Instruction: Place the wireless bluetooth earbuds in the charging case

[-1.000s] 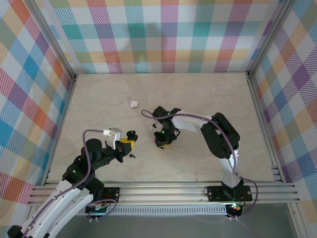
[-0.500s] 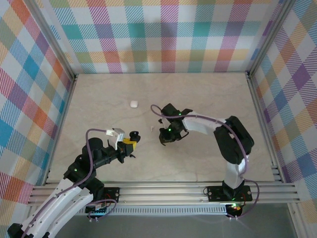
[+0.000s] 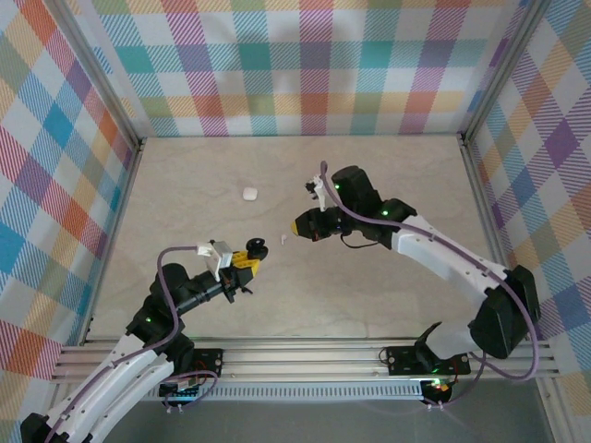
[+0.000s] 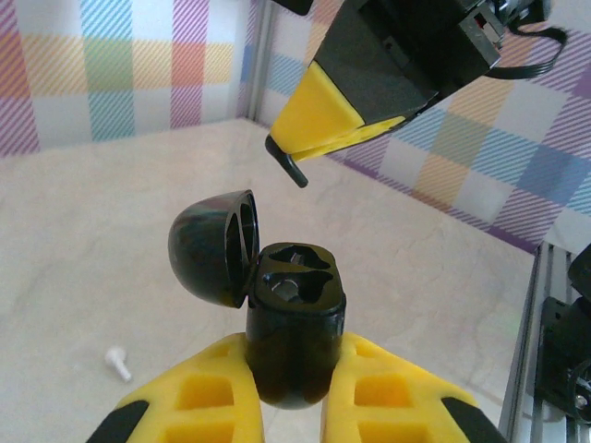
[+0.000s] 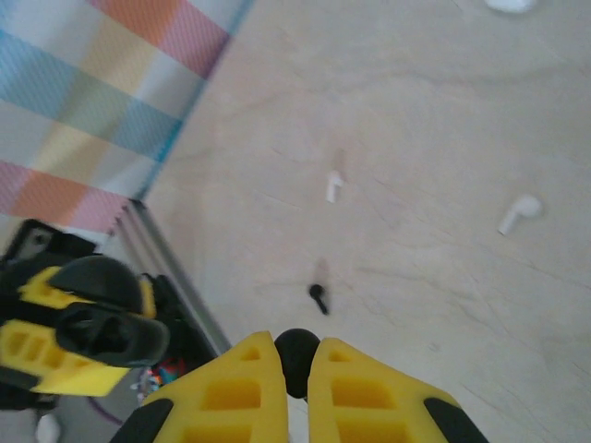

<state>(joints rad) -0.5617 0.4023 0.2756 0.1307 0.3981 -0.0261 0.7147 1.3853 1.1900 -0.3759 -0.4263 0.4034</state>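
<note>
The pale marbled desk [image 3: 369, 286] lies inside checked walls, with both arms reaching toward its middle. The right arm [image 3: 443, 254] stretches from the near right corner toward the centre, and the left arm [image 3: 138, 341] comes up from the near left corner.

The left claw [image 3: 242, 263] is clenched on the black charging case [image 4: 295, 314]. It holds the case upright between its yellow fingers [image 4: 388, 388], with the domed lid [image 4: 208, 249] swung open to one side and the two sockets facing up.

The right claw [image 3: 300, 224] is near the left one but apart from it. In the left wrist view it hangs above and just beyond the open case. It is squeezed tight on a black earbud [image 5: 295, 349], whose thin stem [image 4: 294, 169] pokes out below the yellow tips.

A small white rounded item [image 3: 248, 194] sits farther back on the desk, well apart from both claws.

Three more earbuds lie loose on the desk: a second black earbud [image 5: 318, 295], and two white earbuds [image 5: 333, 187] [image 5: 519, 212] apart from each other
</note>
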